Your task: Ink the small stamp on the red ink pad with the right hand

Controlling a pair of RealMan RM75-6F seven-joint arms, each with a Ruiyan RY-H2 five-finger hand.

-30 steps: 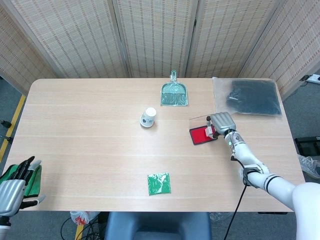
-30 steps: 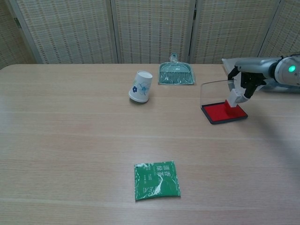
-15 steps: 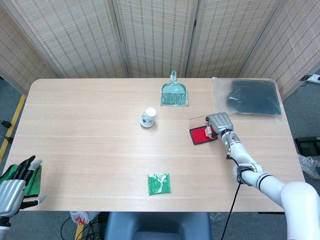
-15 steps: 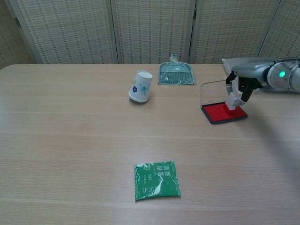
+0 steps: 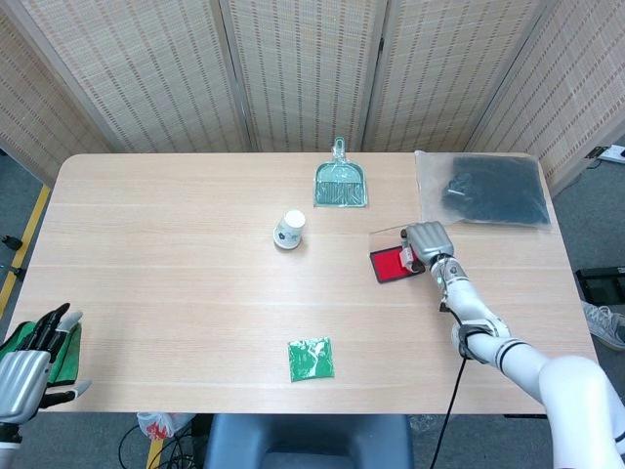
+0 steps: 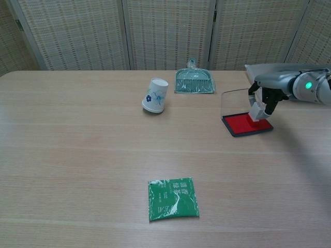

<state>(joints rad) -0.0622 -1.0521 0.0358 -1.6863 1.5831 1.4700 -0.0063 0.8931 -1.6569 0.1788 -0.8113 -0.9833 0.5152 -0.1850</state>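
The red ink pad point(image 6: 243, 124) point(image 5: 391, 265) lies open at the table's right, its clear lid point(image 6: 236, 102) standing up behind it. My right hand point(image 6: 273, 82) point(image 5: 426, 240) grips the small white stamp point(image 6: 256, 112) point(image 5: 410, 256) from above, tilted, with its lower end touching the red surface near the pad's right side. My left hand point(image 5: 27, 373) hangs off the table's near left corner with fingers apart, holding nothing; the chest view does not show it.
A flowered paper cup point(image 6: 156, 95) stands upside down left of the pad. A green dustpan with brush point(image 6: 195, 81) sits at the back. A green packet point(image 6: 173, 198) lies near the front edge. A black bag in clear plastic point(image 5: 485, 188) lies at the back right.
My right hand has shifted slightly left and down, bringing the stamp further onto the red pad. The left hand has stayed put.
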